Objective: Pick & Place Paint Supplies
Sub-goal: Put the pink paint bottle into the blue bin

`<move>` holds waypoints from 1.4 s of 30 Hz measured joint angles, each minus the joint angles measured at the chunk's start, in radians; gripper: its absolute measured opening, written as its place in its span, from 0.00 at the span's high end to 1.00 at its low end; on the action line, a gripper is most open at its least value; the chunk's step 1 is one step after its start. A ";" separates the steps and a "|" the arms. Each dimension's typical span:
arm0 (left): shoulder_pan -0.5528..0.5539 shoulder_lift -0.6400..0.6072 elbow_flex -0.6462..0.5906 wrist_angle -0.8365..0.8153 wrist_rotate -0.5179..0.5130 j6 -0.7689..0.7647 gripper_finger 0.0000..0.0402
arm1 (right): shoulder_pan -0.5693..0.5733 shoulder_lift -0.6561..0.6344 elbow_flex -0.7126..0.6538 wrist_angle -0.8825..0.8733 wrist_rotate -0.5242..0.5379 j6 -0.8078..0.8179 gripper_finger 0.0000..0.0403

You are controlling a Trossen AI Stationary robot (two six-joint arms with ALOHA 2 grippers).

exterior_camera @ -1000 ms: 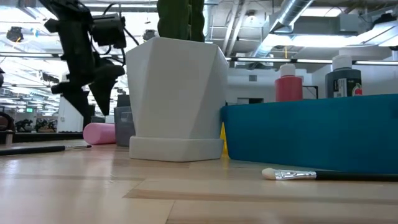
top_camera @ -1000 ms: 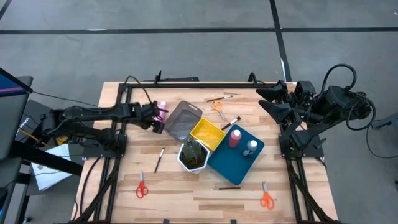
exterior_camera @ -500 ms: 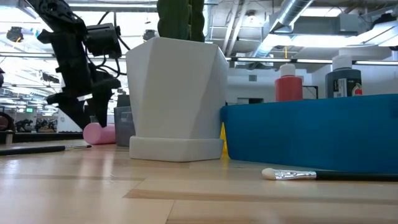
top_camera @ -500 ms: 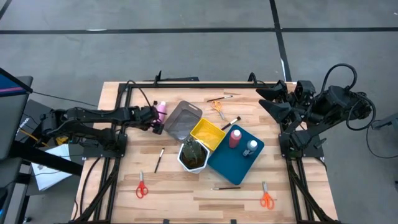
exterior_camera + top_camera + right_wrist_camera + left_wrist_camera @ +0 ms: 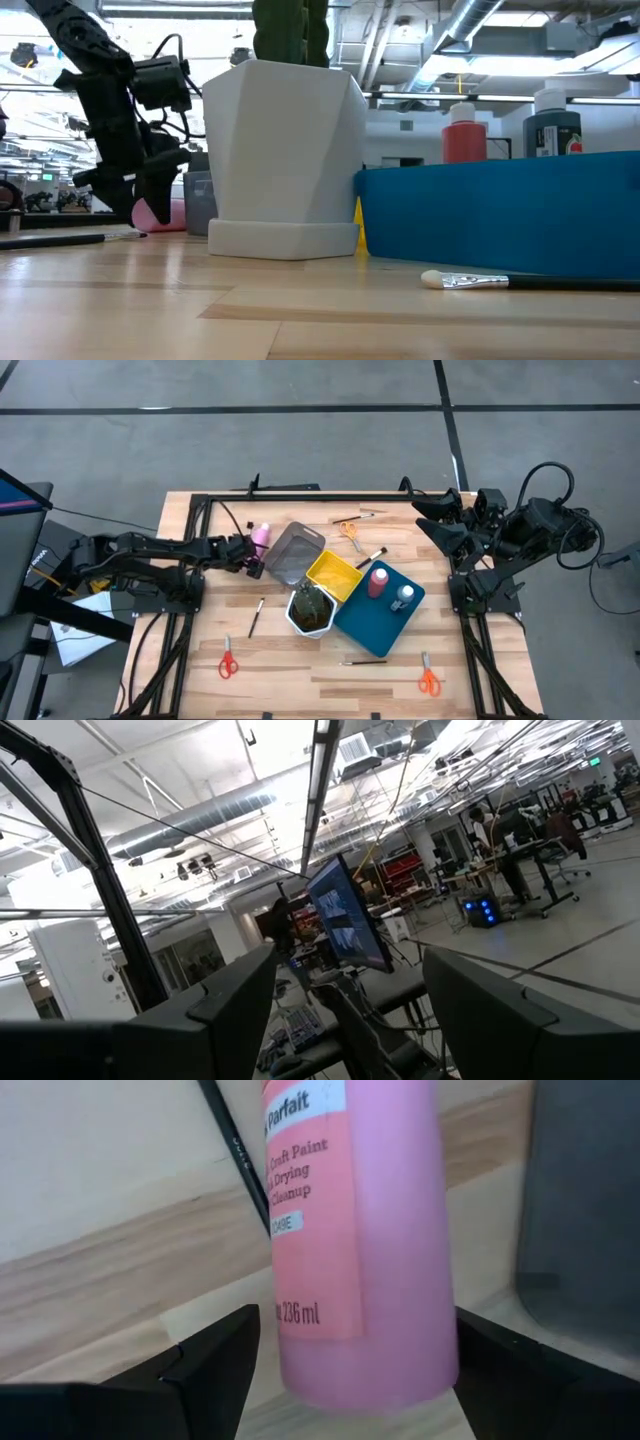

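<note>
Even, bright overhead light leaves only faint shadows on the table (image 5: pixel 330 670). Ceiling strip lights (image 5: pixel 322 760) glare in the room behind. The close pink bottle (image 5: pixel 355 1230) looks soft.

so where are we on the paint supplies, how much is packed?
Done: a red-pink bottle and the white-capped bottle stand in the blue tray. In hand: the open left gripper straddles the pink bottle lying beside the grey tray, not yet gripped. Left: brushes and three scissors loose on the table. Right gripper is parked at the table's edge.
</note>
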 joint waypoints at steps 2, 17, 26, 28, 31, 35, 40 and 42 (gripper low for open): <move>0.000 0.018 -0.004 0.022 0.000 0.001 0.28 | 0.000 0.000 0.000 0.000 0.000 0.000 0.38; 0.000 0.022 -0.004 0.028 -0.015 0.000 0.51 | 0.000 0.000 0.000 0.001 0.000 0.015 0.38; 0.000 -0.048 -0.005 0.008 -0.020 -0.002 0.49 | 0.000 0.000 0.000 0.001 0.005 0.015 0.38; 0.000 -0.074 -0.005 -0.002 -0.021 -0.002 0.51 | 0.000 0.000 0.000 0.002 0.011 0.015 0.38; 0.000 -0.120 -0.005 -0.020 -0.030 -0.002 0.51 | 0.000 0.000 0.000 0.002 0.024 0.015 0.38; 0.000 -0.199 -0.005 -0.042 -0.053 -0.001 0.51 | 0.000 0.000 0.000 0.002 0.026 0.015 0.38; 0.000 -0.314 -0.001 -0.044 -0.061 0.040 0.51 | -0.001 0.004 0.000 -0.004 0.051 0.016 0.38; 0.000 -0.354 0.013 -0.049 -0.056 0.065 0.51 | -0.007 0.011 0.000 -0.009 0.077 0.016 0.38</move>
